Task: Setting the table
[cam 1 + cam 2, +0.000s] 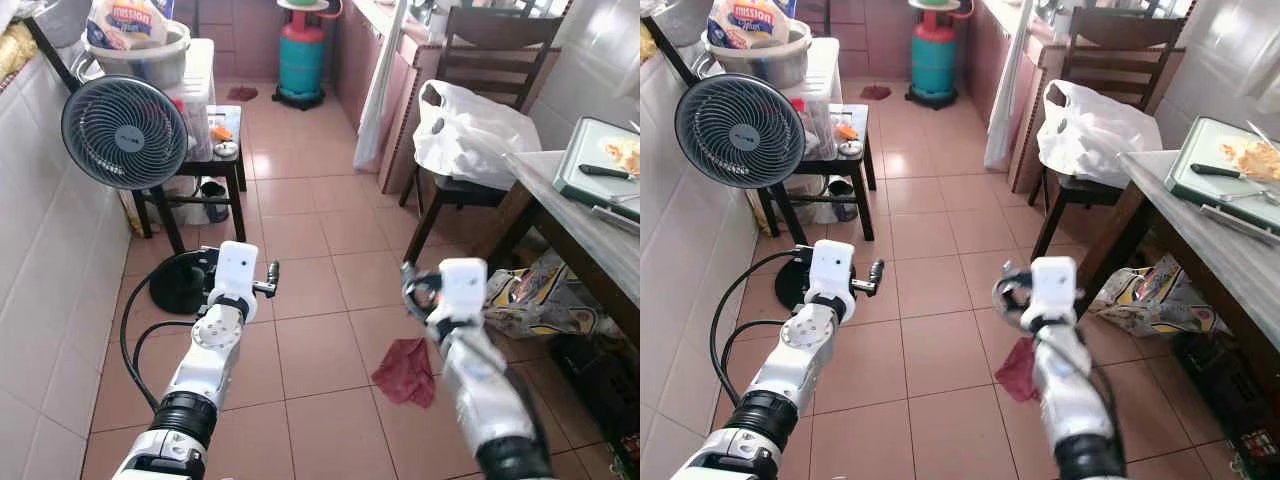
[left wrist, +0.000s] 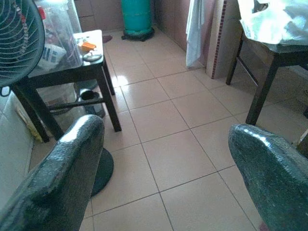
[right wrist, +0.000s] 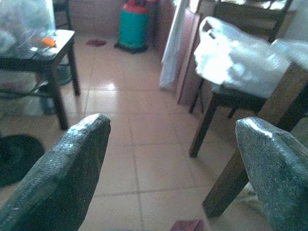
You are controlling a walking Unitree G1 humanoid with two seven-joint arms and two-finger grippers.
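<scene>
The dining table [image 1: 556, 214] stands at the right, its grey top holding a green tray [image 1: 592, 150] with a black-handled knife [image 1: 605, 172] and some food [image 1: 625, 152]. Both my arms are raised over the tiled floor, well short of the table. My left gripper [image 2: 163, 130] is open with nothing between its fingers [image 2: 72, 163], and it points toward the floor and the small side table. My right gripper [image 3: 173, 122] is also open and empty, facing the chair and the table leg [image 3: 226, 187].
A chair carrying a white plastic bag [image 1: 470, 125] sits beside the table. A standing fan [image 1: 125, 130] and a black side table [image 1: 195, 165] with a pot line the left wall. A red cloth [image 1: 405, 370] lies on the floor, a gas cylinder [image 1: 302, 55] stands far back.
</scene>
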